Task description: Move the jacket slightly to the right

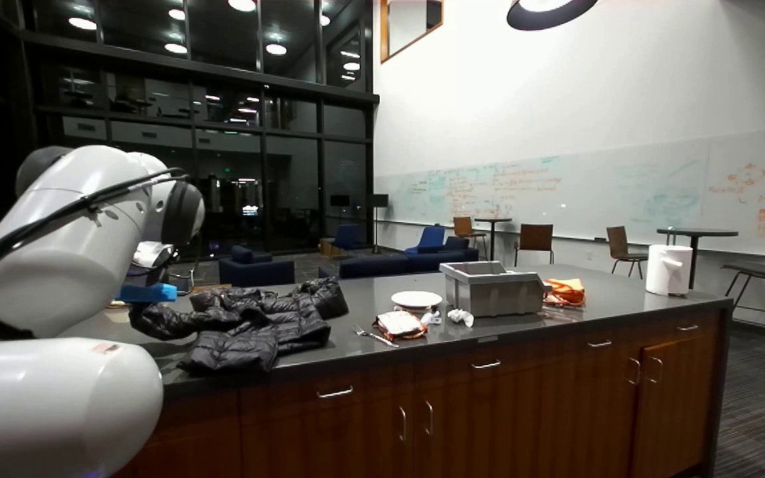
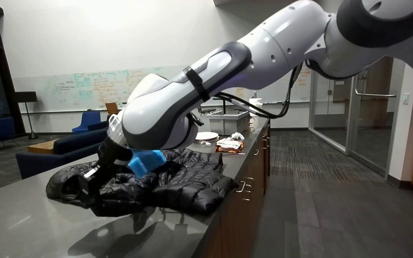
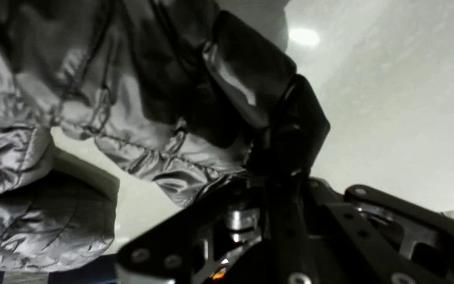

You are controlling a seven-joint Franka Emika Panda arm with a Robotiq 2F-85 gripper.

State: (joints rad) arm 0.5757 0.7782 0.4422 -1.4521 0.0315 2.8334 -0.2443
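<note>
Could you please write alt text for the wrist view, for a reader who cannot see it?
Black jaws at the bottom are shut on a fold of a dark puffy jacket, whose shiny fabric fills much of the left and top. A pale-looking countertop shows on the right.

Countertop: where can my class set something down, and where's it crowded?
Bare countertop lies between orange object and white canister, and, in an exterior view, in front of the jacket. Crowded: around plate, packet, fork, grey bin.
</note>
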